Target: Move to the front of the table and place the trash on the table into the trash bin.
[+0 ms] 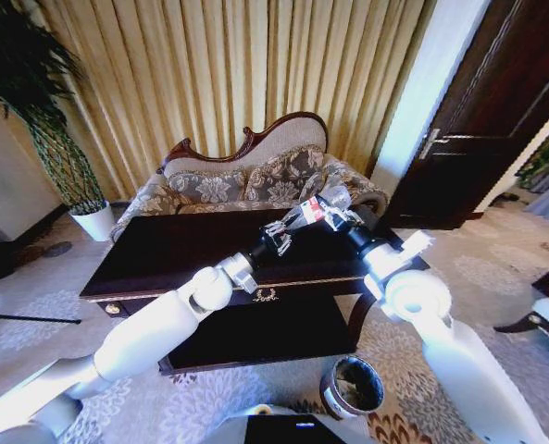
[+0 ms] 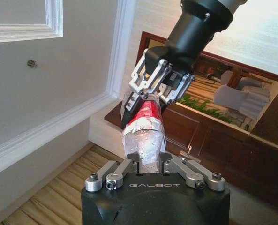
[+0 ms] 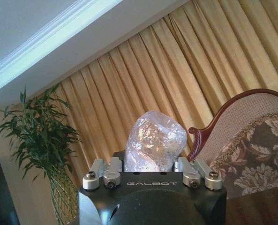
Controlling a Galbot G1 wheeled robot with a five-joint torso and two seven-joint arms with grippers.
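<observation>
Above the dark glossy table, a clear plastic bottle with a red label hangs between my two grippers. My left gripper is shut on its clear lower end. My right gripper is closing on the labelled end from the opposite side. In the left wrist view the bottle rises from my left gripper, and the right gripper closes on it at the red label. The right wrist view has the bottle's clear body between the right gripper's fingers. The trash bin stands on the carpet before the table's right front corner.
An ornate sofa sits right behind the table. A potted plant stands at the left and a dark door at the right. A chair edge juts in at the far right. Patterned carpet surrounds the table.
</observation>
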